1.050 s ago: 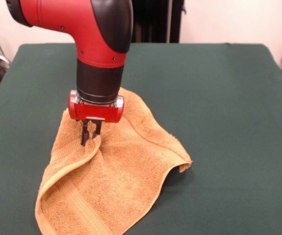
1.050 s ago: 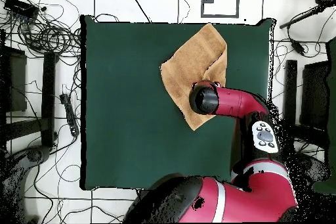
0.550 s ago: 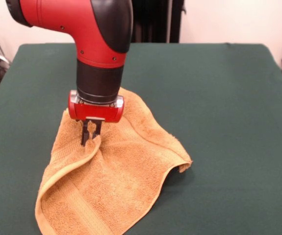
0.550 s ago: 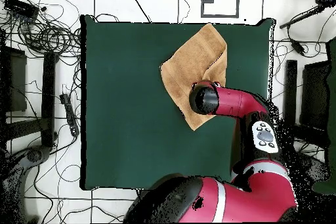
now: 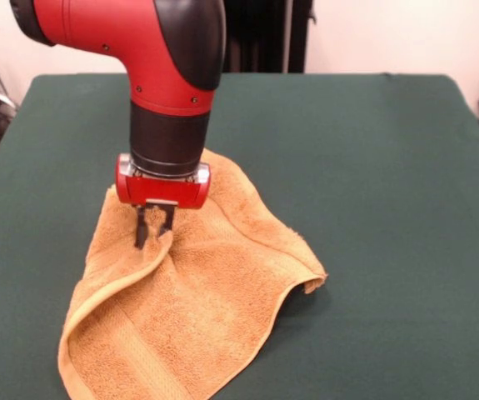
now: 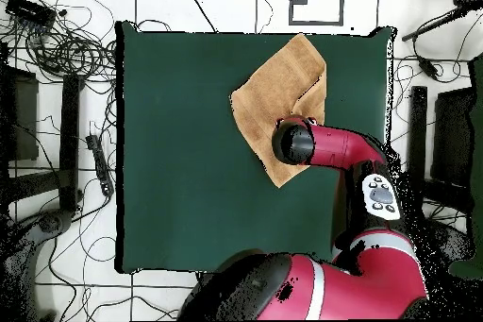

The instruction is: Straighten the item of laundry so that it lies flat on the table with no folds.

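The item of laundry (image 5: 197, 308) is a golden-orange towel lying crumpled on the green table (image 5: 372, 167), at its near left part. One edge is folded over and rises as a ridge up to my gripper (image 5: 155, 235). The gripper points straight down and is shut on that raised fold, with cloth showing between its two dark fingers (image 5: 142, 229). A curled flap of the towel lifts off the table at the right. In the overhead view the item of laundry (image 6: 278, 92) lies near the table's (image 6: 189, 148) far right corner, and the arm's wrist hides the gripper.
The red and black arm (image 5: 168, 92) stands over the towel's far part. In the overhead view cables and stands (image 6: 57, 44) lie on the floor around the table, off its edges.
Almost nothing. The gripper has stayed in place at the pinched fold, and the towel lies almost as before.
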Available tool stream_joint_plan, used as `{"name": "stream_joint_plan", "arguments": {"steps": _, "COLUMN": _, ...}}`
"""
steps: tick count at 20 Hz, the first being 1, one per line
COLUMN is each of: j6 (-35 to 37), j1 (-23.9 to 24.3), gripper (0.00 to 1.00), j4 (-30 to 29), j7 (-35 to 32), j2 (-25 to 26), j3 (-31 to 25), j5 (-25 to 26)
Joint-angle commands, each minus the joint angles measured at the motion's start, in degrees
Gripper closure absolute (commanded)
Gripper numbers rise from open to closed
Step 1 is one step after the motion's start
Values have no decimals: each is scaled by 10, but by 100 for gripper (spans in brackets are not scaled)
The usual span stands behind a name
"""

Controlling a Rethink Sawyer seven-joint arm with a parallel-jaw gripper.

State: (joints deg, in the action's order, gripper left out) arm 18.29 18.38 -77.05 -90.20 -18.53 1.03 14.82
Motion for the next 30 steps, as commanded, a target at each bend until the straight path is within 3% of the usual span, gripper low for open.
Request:
{"name": "stream_joint_plan", "arguments": {"steps": 1, "j6": 24, "j1": -9, "gripper": 0, "j4": -29, "j7": -47, "j2": 123, "j3": -65, "j5": -1}}
{"name": "stream_joint_plan", "arguments": {"steps": 6, "j6": 36, "j1": -6, "gripper": 0, "j4": -32, "j7": -49, "j2": 122, "j3": -67, "j5": -7}}
{"name": "stream_joint_plan", "arguments": {"steps": 12, "j6": 1, "j1": -18, "gripper": 0, "j4": -26, "j7": -54, "j2": 123, "j3": -55, "j5": 9}}
{"name": "stream_joint_plan", "arguments": {"steps": 30, "j6": -16, "j1": 16, "gripper": 0, "j4": -41, "j7": -35, "j2": 118, "j3": -78, "j5": 15}}
